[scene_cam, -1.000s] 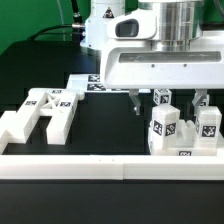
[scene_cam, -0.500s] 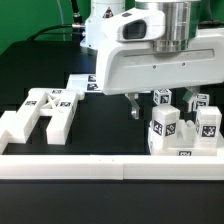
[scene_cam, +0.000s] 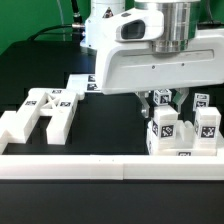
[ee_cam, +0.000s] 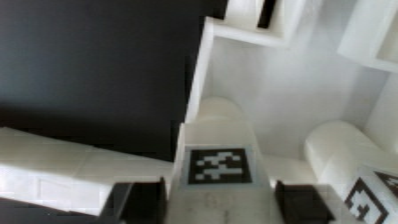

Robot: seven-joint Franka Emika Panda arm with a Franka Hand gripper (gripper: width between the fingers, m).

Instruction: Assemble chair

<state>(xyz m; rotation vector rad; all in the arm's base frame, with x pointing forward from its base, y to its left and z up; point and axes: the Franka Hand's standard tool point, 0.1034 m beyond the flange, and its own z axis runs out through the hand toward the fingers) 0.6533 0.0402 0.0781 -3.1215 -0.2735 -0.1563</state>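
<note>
Over on the exterior view's right, the robot's white two-finger gripper (scene_cam: 162, 101) hangs low above a cluster of chunky matte-white plastic chair pieces (scene_cam: 207, 128), each carrying square black-and-white marker tags. The dark fingers (ee_cam: 139, 200) are closed on either side of one small white upright tagged post (scene_cam: 163, 97), and the wrist view shows that post (ee_cam: 219, 130) right between them. So the jaws look stopped on the post, clamping it. The other blocky uprights stand packed close around it on a white base block. Whether any of them are actually seated together or only stand side by side, I cannot tell from here. Well apart, on the exterior view's left, a flat white H-shaped plastic chair piece (scene_cam: 40, 112) lies on the black table (scene_cam: 110, 125), untouched by the arm. Behind it lies the thin flat white marker board (scene_cam: 80, 82), and the long low white border rail (scene_cam: 90, 168) runs along the front. My read is that nothing resembling a chair stands yet. The parts sit in two separate groups, so most of the joining looks like it is left to do, and this post seems to be the current pick.
</note>
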